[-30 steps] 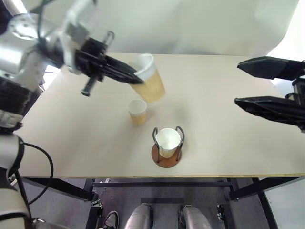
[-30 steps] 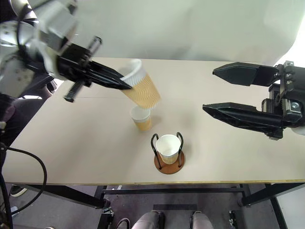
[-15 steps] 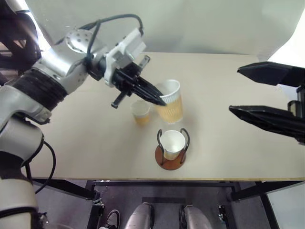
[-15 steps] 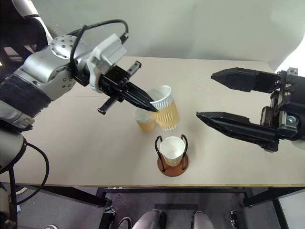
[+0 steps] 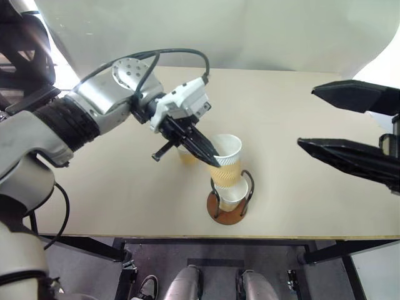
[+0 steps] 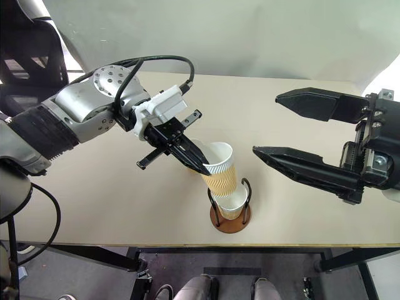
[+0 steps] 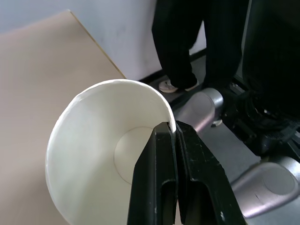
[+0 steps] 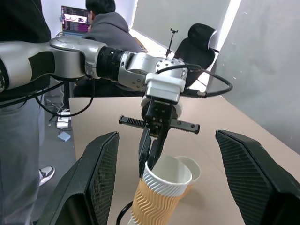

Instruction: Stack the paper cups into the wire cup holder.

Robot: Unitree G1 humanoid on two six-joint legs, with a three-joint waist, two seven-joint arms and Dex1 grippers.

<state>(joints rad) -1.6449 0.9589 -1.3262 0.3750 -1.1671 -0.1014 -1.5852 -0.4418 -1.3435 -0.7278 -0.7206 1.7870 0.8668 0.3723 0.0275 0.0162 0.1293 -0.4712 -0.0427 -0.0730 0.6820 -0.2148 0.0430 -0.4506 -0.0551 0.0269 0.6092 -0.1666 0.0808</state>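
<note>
The left gripper (image 6: 201, 167) pinches the rim of a paper cup (image 6: 220, 170), which it holds tilted just above the cup (image 6: 232, 201) inside the wire cup holder (image 6: 230, 220) near the table's (image 6: 94, 206) front edge. If the cup stays tilted, it may jam or tip the holder. The right gripper (image 6: 284, 128) waits open and empty, off to the right.

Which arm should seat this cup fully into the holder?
Left. The left gripper is shut on the rim of the ribbed cup, still just above the cup in the wire holder. The right gripper hangs open, off to the side.
</note>
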